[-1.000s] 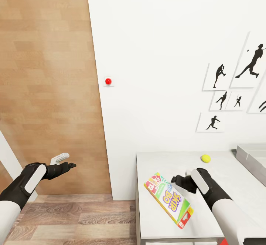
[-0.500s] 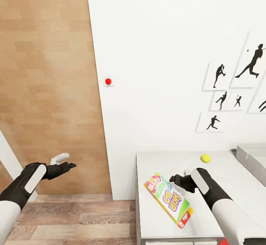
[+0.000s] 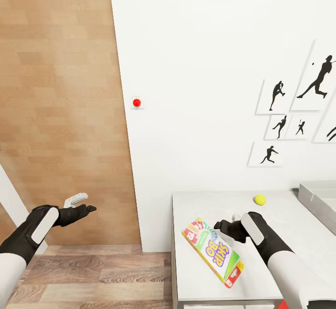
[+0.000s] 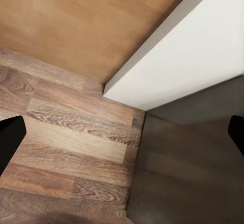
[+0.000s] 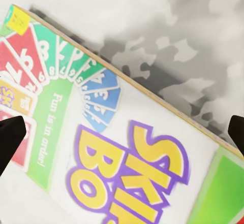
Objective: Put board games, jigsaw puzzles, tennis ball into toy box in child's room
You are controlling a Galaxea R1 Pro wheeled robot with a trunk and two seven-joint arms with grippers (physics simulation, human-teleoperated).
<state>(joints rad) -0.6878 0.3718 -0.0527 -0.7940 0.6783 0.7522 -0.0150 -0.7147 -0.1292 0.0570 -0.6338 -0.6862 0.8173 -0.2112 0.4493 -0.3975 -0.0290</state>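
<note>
Head view shows our right gripper (image 3: 223,228) a little further toward the game (image 3: 213,251) than a second ago: its tip has crept left over the box while the box, the ball (image 3: 260,200) and the camera stayed where they were. We judge this as the final lining-up before a grasp, so the task is still near its start for this game. In the right wrist view the two fingertips (image 5: 11,138) sit at opposite borders with the cover between them, so the gripper is spread wide and holds nothing. The game lies flat and slanted on the surface (image 3: 289,225), its near corner close to the front edge and its left corner close to the left edge; a push there could send it to the floor (image 3: 93,276). The ball rests well apart, near the wall. The tub (image 3: 317,201) shows at the right border, with bare surface between it and the game for carrying. Our left gripper (image 3: 86,206) hangs spread over the floor, beside the wooden door (image 3: 60,89).
</note>
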